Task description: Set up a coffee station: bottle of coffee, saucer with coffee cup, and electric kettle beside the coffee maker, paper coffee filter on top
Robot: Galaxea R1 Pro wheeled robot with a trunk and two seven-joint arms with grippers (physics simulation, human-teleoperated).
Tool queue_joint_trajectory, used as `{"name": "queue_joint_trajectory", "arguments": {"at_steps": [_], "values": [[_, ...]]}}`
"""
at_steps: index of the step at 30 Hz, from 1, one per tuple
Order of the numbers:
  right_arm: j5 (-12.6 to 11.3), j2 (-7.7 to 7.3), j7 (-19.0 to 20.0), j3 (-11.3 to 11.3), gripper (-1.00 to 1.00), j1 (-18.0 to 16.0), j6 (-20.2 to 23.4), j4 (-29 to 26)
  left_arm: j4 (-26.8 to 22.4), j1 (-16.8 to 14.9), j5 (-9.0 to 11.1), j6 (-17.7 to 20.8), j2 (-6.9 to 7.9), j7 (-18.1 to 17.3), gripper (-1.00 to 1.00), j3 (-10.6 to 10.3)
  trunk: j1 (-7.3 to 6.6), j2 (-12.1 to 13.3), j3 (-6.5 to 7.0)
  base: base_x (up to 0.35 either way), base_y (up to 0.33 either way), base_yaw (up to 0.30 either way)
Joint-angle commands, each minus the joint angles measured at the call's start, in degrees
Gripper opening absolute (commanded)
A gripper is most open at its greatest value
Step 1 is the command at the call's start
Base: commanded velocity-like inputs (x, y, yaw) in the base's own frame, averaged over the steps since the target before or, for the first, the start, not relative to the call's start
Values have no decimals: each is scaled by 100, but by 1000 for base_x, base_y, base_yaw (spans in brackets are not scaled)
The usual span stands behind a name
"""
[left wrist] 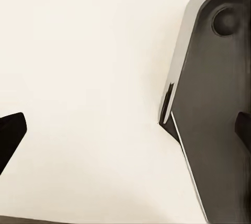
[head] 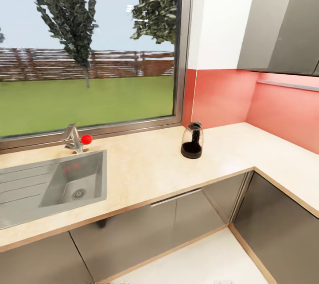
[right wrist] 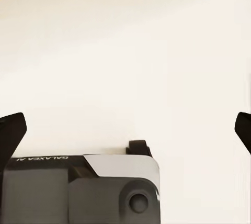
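My head camera looks over the L-shaped table (head: pixel 146 173). The electric kettle (head: pixel 192 140) stands upright on it at about 4 o'clock from the view's centre, just before the red wall panel (head: pixel 221 98), dark liquid in its base. The inset sink (head: pixel 53 184) lies at 8 o'clock, with the tap (head: pixel 73 138) and its red knob behind it. My left tool (left wrist: pixel 125 130) is spread wide over pale floor. My right tool (right wrist: pixel 125 127) is spread wide too, its dark tips at the picture's edges.
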Motion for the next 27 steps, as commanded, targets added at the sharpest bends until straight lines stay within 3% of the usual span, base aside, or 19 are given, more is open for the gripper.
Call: {"name": "queue_joint_trajectory", "arguments": {"at_steps": [1,8,11,14,15,16,17,18,20,21,23,24,27], "values": [[-61,1,-19,49,100,-2,18,-7,-12,1,-58,-14,-6,18,100,39,3,-11,-11,0,-263,278],[-78,-26,-31,9,100,-2,-22,-42,-46,-8,-57,-43,-16,15,100,36,3,-11,-11,0,-52,100],[-96,-38,-37,-10,100,-4,-30,-406,-47,-8,-57,-50,-21,7,100,37,3,-11,-11,0,-2,5],[-105,-73,-47,-26,100,-6,-27,-1223,-47,-8,-57,-53,-20,2,100,31,3,-11,-11,0,0,1],[-104,-143,-59,-37,100,-4,-27,-2152,-47,-8,-58,-54,-6,1,100,21,3,-11,-11,0,0,0],[-104,-165,-64,-38,100,-5,-25,-2459,-47,-8,-61,-54,2,1,100,18,3,-11,-11,0,0,0],[-101,-191,-78,-102,100,-6,-7,-3125,-47,-8,-64,-54,19,0,100,12,3,-11,-11,0,0,0],[-101,-193,-82,-149,100,-7,-4,-3292,-47,-8,-64,-54,23,0,100,11,3,-11,-11,0,0,0],[-100,-195,-92,-529,100,-4,18,-3915,-50,-8,-65,-54,35,-3,100,10,3,-11,-11,0,0,0],[-104,-193,-95,-864,100,-6,35,-4309,-49,-8,-70,-54,38,-6,100,7,3,-11,-11,0,0,0],[-106,-193,-97,-1104,100,-6,60,-4685,-48,-8,-72,-54,42,-7,100,3,3,-11,-11,0,0,0],[-102,-192,-98,-1289,100,-5,229,-5239,-48,-8,-80,-57,48,-8,100,1,3,-11,-11,0,0,0],[-100,-192,-99,-1354,100,-7,649,-5880,-54,-11,-98,-55,49,-8,100,-7,3,-11,-11,0,0,0]]}}
